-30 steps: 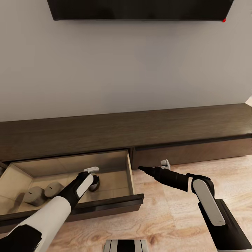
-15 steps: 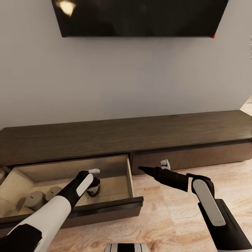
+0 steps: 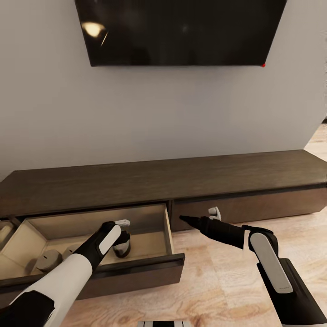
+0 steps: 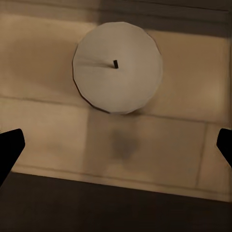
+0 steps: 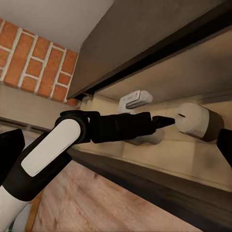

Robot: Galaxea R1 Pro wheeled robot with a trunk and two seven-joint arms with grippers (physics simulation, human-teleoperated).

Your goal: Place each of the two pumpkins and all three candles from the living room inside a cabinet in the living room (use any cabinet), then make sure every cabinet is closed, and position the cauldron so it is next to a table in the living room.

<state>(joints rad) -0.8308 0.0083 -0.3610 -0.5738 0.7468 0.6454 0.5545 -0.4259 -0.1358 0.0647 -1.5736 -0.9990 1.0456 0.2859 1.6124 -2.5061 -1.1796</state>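
Note:
The dark brown cabinet [image 3: 181, 175] runs along the wall, and its left drawer [image 3: 136, 270] is pulled out. Two pale candles [image 3: 49, 261] [image 3: 70, 250] stand on the drawer's light wood floor. My left gripper [image 3: 121, 247] is open inside the drawer, straight above a third candle [image 4: 117, 67] whose wick points up between the spread fingers. That candle [image 5: 193, 121] lies just past the left gripper [image 5: 164, 121] in the right wrist view. My right gripper [image 3: 184, 219] hangs open in front of the shut right drawer front [image 3: 254, 206]. The pumpkins and the cauldron are out of view.
A black television [image 3: 181, 32] hangs on the grey wall above the cabinet. Light wooden floor [image 3: 218, 290] spreads in front of it. A brick wall [image 5: 34, 58] shows beyond the cabinet's end. A sliver of another open compartment [image 3: 3, 231] shows at the far left.
The camera has moved, so more of the television shows and the cabinet sits lower and smaller in the picture. Both arms keep their pose, and the candles lie where they were.

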